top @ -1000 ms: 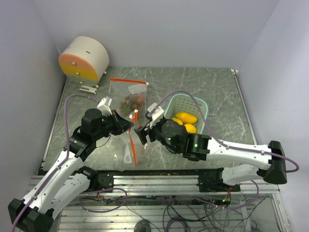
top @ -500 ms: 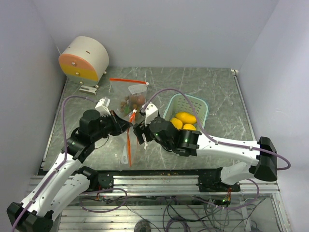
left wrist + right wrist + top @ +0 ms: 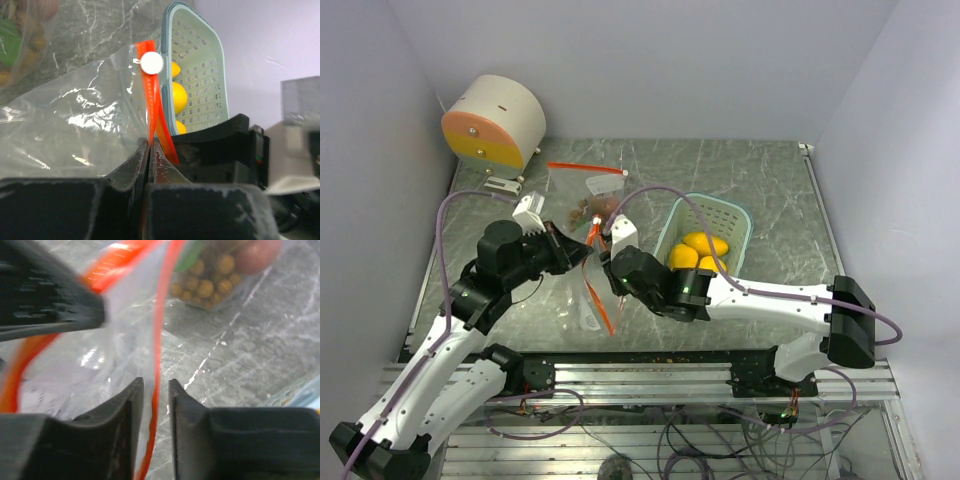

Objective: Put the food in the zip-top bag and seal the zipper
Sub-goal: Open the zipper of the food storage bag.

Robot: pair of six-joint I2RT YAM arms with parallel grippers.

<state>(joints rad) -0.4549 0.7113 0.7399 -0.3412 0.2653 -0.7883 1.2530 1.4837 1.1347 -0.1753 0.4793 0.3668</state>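
While left pincer [image 3: 149,144] clamps zipper [image 3: 152,97], right pincer [image 3: 155,386] ajar astride it, basket [image 3: 200,75] beside.

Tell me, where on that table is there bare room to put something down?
Bare table lies right of the basket, out to the right edge, and along the back wall behind it. The middle is crowded: the left gripper and right gripper meet at the zip-top bag, a filled bag just behind.

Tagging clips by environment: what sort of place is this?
Probably a lab robot cell, not a kitchen: plain white walls box in a marble-pattern table, with an aluminium rail and loose cables along its near edge.
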